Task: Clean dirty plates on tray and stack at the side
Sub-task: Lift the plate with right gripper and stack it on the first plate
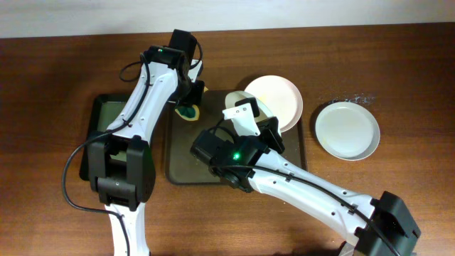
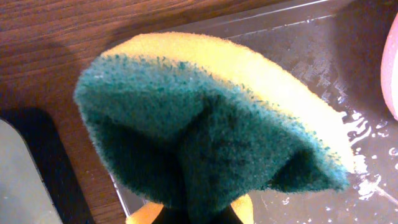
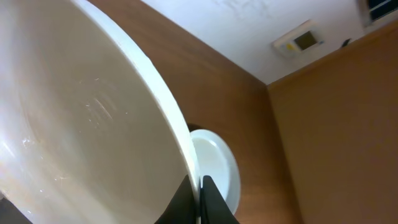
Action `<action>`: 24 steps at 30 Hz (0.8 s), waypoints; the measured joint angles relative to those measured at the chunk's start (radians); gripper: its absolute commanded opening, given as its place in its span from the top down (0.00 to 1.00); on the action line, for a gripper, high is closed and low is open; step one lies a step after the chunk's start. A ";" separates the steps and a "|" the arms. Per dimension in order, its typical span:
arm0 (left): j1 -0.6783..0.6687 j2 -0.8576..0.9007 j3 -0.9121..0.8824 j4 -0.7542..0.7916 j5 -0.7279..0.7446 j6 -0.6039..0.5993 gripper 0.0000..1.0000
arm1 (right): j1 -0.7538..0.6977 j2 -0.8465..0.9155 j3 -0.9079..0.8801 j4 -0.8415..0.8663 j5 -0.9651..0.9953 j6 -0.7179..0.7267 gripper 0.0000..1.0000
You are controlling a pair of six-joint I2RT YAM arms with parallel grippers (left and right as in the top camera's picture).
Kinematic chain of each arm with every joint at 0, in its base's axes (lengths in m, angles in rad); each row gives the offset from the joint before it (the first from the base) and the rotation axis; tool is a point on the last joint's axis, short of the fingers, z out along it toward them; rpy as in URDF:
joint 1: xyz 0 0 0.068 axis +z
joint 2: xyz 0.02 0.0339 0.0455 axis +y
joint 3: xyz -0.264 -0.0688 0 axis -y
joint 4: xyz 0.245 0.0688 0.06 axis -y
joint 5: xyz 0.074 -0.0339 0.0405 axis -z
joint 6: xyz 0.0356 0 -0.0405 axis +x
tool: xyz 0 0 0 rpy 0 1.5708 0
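Observation:
My right gripper (image 1: 264,116) is shut on the rim of a white plate (image 1: 279,99), holding it tilted above the right end of the dark tray (image 1: 186,171). In the right wrist view the plate (image 3: 74,124) fills the left side, with my fingers (image 3: 200,199) pinching its edge. A second white plate (image 1: 347,131) lies flat on the table to the right; it also shows in the right wrist view (image 3: 217,168). My left gripper (image 1: 189,105) is shut on a yellow and green sponge (image 2: 205,124) over the tray's far left corner. A third, pinkish plate lies at the dark tray's far right corner.
A narrower black tray with a green inside (image 1: 106,117) lies left of the dark tray, partly under my left arm. Water drops glisten on the table (image 1: 348,98) behind the flat plate. The dark tray's surface (image 2: 323,68) looks wet.

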 measured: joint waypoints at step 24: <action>0.000 0.000 0.000 0.000 0.000 0.000 1.00 | 0.050 0.000 0.000 -0.039 -0.048 0.037 0.96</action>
